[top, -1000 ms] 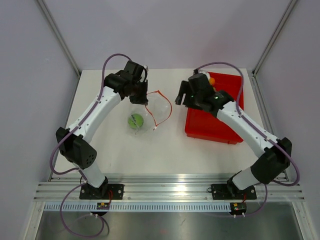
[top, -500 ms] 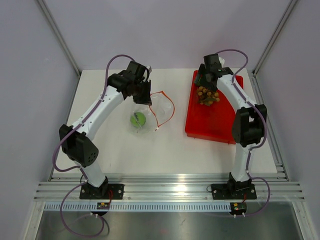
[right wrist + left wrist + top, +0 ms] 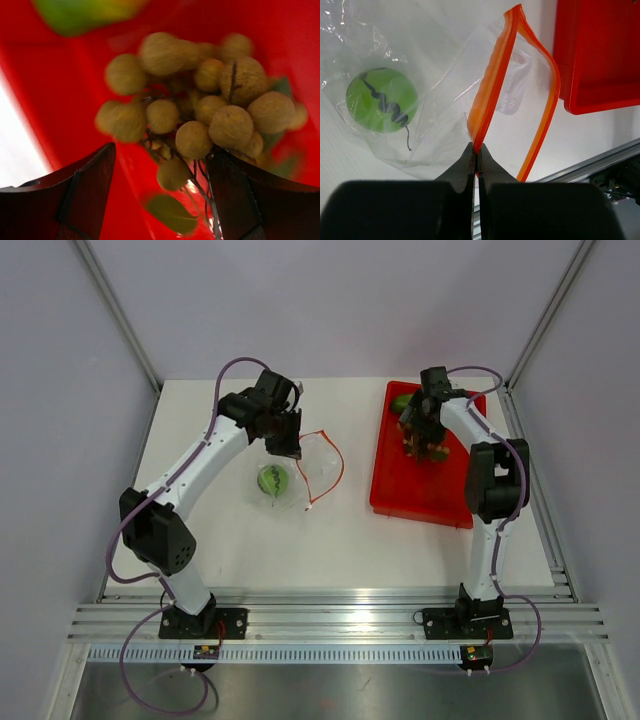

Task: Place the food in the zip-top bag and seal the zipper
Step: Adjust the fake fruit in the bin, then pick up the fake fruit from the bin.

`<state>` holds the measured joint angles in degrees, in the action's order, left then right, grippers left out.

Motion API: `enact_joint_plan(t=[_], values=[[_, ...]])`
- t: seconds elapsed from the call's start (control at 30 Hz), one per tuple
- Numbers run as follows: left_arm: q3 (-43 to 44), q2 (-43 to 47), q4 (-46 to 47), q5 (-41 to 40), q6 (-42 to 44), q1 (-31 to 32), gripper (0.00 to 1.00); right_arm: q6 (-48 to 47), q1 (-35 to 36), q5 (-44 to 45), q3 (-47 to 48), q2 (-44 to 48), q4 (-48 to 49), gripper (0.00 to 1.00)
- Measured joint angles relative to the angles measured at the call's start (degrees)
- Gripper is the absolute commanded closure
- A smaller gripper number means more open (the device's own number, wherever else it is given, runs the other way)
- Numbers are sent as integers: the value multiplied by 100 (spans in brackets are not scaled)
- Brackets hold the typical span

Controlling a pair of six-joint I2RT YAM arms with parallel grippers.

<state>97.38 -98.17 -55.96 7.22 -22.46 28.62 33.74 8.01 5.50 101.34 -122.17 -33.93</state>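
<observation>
The clear zip-top bag [image 3: 300, 472] lies on the white table with its mouth standing open. The round green fruit [image 3: 271, 480] is inside it, also in the left wrist view [image 3: 381, 99]. My left gripper [image 3: 286, 440] is shut on the orange-red zipper strip [image 3: 492, 95], pinching the mouth edge between its tips [image 3: 476, 150]. My right gripper [image 3: 425, 432] is open and low over the bunch of tan-brown balls [image 3: 200, 100] in the red tray [image 3: 420, 495], one finger on each side. The mango [image 3: 403, 402] lies at the tray's far end, blurred in the right wrist view [image 3: 85, 12].
The red tray's raised rim [image 3: 580, 107] lies just right of the bag's mouth. Metal frame posts stand at the table's back corners. An aluminium rail [image 3: 330, 620] runs along the near edge.
My right arm swung from beside the bag to the red tray and came down around the bunch of balls. My left gripper kept its hold on the zipper.
</observation>
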Motion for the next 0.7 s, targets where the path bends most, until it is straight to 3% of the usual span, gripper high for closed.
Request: enact_joint_plan(t=[0.27, 0.43, 0.57, 0.7], values=[[-2, 212, -9, 4, 11, 0, 100, 11, -133, 1150, -704, 839, -802, 21], [-2, 223, -7, 4, 20, 0, 100, -33, -136, 1244, -861, 1615, -844, 21], [-2, 223, -7, 2, 31, 0, 100, -24, -138, 1169, -621, 1742, -800, 20], [-2, 223, -7, 2, 57, 0, 100, 68, -136, 966, 81, 1272, -739, 20]])
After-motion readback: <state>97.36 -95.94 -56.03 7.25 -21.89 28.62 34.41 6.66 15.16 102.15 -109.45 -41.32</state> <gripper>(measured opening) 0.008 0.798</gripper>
